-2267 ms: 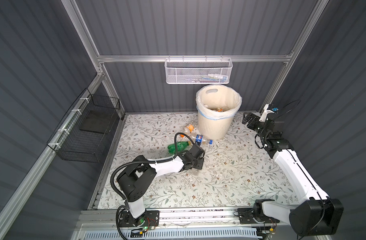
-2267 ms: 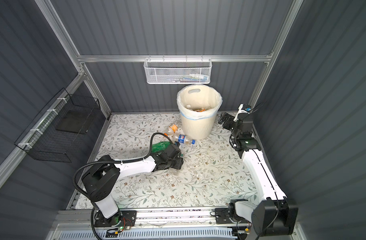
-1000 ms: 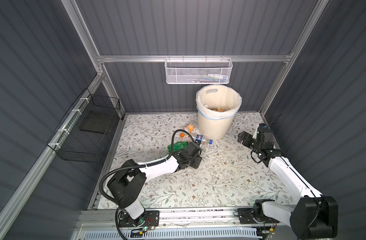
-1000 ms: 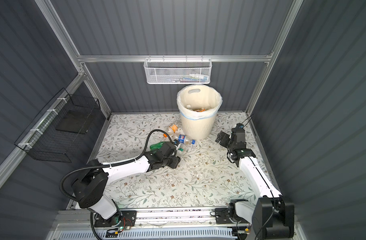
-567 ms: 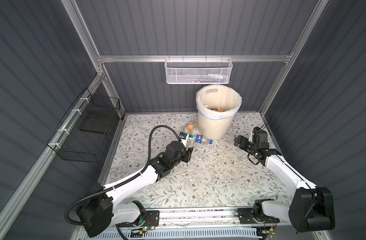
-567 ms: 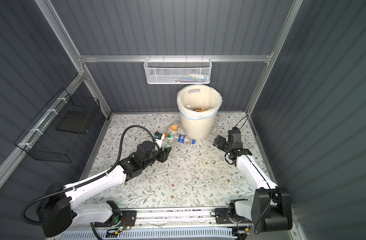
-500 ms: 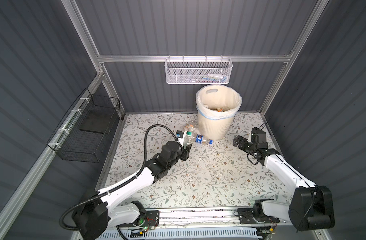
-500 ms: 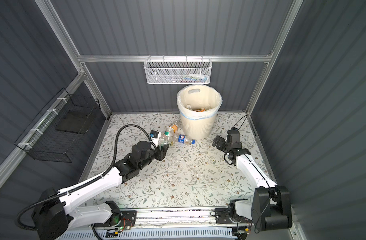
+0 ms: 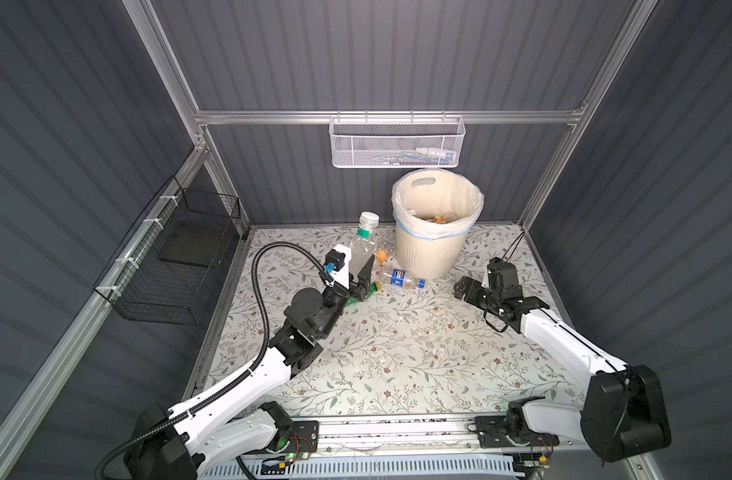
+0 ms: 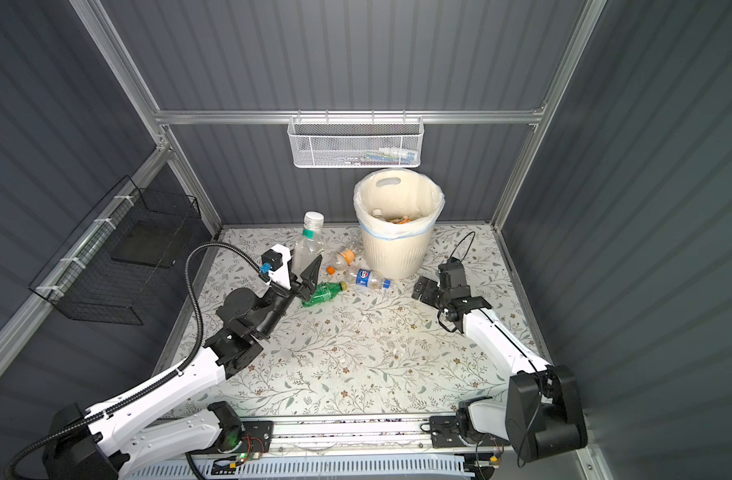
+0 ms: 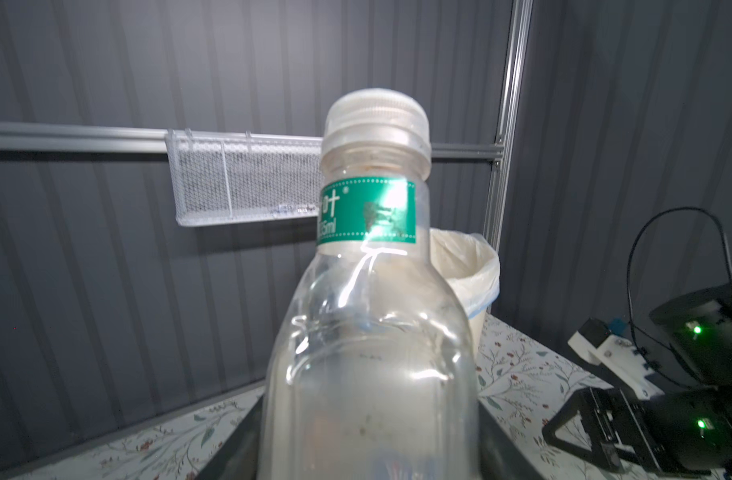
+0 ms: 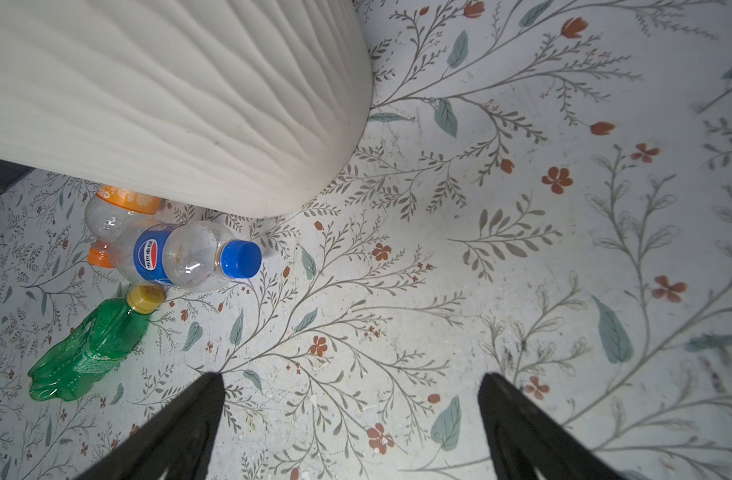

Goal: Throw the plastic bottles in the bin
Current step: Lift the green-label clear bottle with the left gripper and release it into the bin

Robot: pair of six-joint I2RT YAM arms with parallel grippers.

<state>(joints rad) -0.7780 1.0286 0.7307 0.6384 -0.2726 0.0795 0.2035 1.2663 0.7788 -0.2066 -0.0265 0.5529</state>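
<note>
– Floral-print counter (image 9: 397, 353), grey ribbed walls. Which bottle is in hand?
– Clear bottle (image 9: 363, 245) (image 11: 372, 332), white cap, green neck band. Upright above the counter, centre-left of frame in both top views. Left tool (image 9: 355, 272) clamped on its lower body.
– Loose ones?
– Three lying left of the bin's foot: orange-label bottle (image 12: 115, 208), blue-label bottle (image 12: 181, 257) against it, green bottle (image 12: 90, 345) with its yellow cap just beside.
– Bin?
– Bin (image 9: 431, 253), upper centre, liner bag folded over the rim, bottles inside.
– Other arm?
– Right tool (image 12: 352, 382) spread wide, holding nothing, low over bare counter right of the bin.
– Surroundings?
– White mesh basket (image 9: 397, 145) on the back rail; black wire basket (image 9: 177, 257) on the left wall.
</note>
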